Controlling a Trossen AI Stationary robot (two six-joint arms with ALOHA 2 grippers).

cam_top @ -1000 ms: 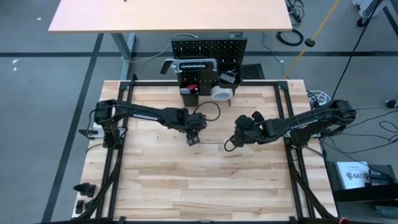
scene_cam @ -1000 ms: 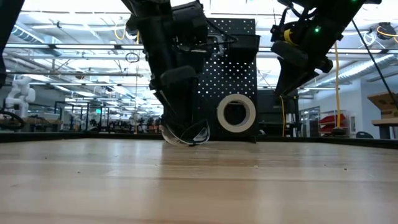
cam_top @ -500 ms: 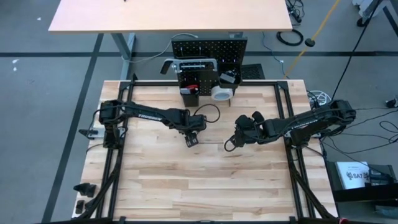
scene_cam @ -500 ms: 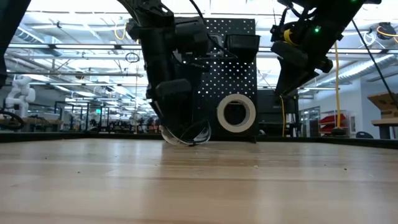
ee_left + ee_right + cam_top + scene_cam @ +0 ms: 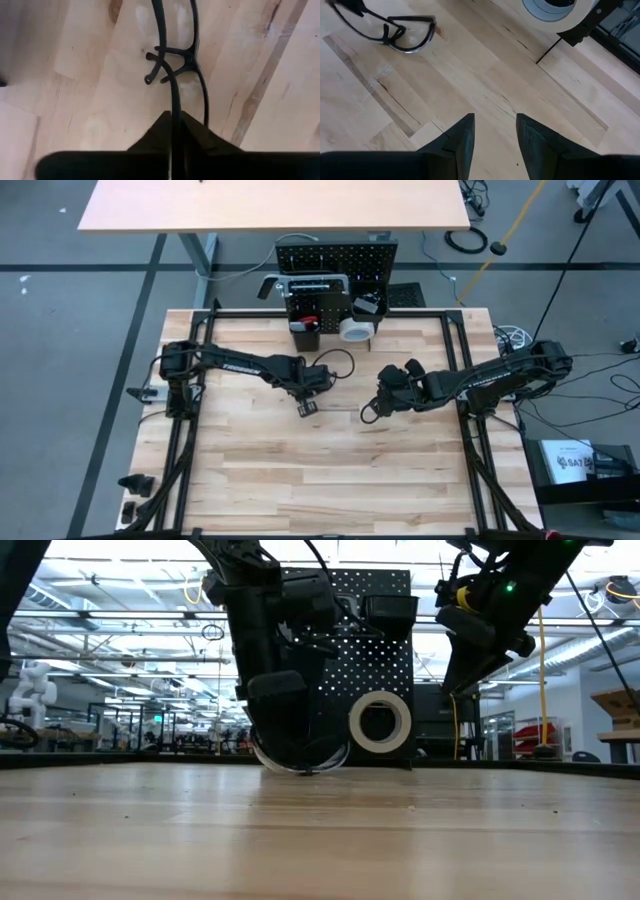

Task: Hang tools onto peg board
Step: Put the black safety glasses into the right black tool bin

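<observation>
Left gripper [image 5: 175, 131] low, jaws pinching safety glasses [image 5: 176, 60], right gripper [image 5: 371, 412] raised

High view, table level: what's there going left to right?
Left pincer, shut on the glasses → right pincer, open, hanging over bare table.
</observation>
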